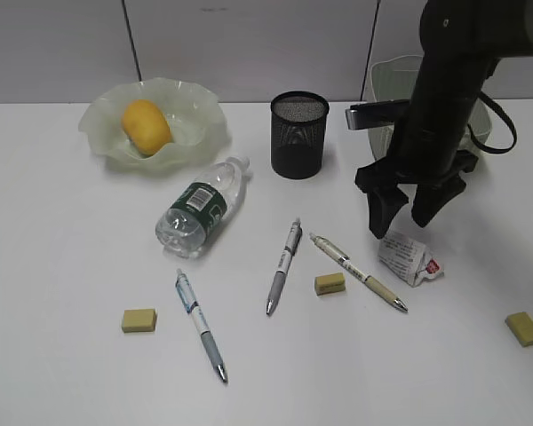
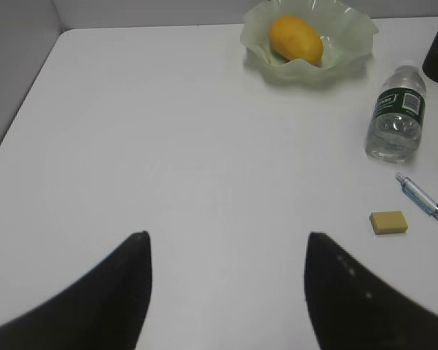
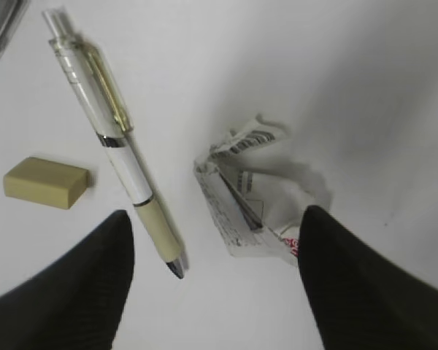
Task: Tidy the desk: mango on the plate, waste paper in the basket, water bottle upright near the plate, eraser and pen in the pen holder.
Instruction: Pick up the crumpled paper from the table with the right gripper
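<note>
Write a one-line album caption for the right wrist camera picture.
Open right gripper poised over the waste paper on the white desk, a pen and eraser lying alongside.

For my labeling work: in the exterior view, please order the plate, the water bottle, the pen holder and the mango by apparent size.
1. plate
2. water bottle
3. pen holder, slightly smaller than the bottle
4. mango

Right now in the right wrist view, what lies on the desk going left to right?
Eraser → pen → waste paper.
</note>
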`<state>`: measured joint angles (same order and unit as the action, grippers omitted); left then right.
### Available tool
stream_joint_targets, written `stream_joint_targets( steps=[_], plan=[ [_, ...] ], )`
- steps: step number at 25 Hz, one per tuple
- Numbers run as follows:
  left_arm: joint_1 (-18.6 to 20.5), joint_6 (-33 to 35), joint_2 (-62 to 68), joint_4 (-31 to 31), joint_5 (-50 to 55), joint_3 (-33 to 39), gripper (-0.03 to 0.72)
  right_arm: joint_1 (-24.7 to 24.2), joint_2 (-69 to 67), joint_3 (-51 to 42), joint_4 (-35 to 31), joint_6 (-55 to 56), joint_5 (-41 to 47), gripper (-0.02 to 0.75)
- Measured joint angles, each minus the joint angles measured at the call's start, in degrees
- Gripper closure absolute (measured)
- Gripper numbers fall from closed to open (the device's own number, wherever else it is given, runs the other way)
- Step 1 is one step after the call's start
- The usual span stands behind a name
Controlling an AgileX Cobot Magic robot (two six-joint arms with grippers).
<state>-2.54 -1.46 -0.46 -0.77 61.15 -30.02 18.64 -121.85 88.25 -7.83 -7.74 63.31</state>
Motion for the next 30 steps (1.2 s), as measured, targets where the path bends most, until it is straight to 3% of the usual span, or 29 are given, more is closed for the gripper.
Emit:
stream_joint_targets(
  steps=[18, 21, 26, 28, 30],
  plan=[
    [0.0, 0.0, 0.0, 0.0, 0.0, 0.0, 0.19, 0.0, -5.47, 0.0, -0.05, -0.2, 1.53, 0.204],
    [0.0, 0.0, 0.0, 0.0, 0.0, 0.0, 0.19, 0.0, -5.47, 0.0, -0.11, -0.2, 1.72, 0.3],
    [0.0, 0.0, 0.0, 0.0, 0.0, 0.0, 0.19, 0.0, -5.51, 0.0, 0.16, -0.2, 2.18, 0.665],
    [0.0, 0.0, 0.0, 0.0, 0.0, 0.0, 0.19, 0.0, -5.51, 0.0, 0.21, -0.2, 2.87, 0.723],
    [0.0, 0.0, 0.0, 0.0, 0.0, 0.0, 0.19, 0.0, -5.51, 0.04, 0.21, -0.2, 4.04, 0.724]
  ],
)
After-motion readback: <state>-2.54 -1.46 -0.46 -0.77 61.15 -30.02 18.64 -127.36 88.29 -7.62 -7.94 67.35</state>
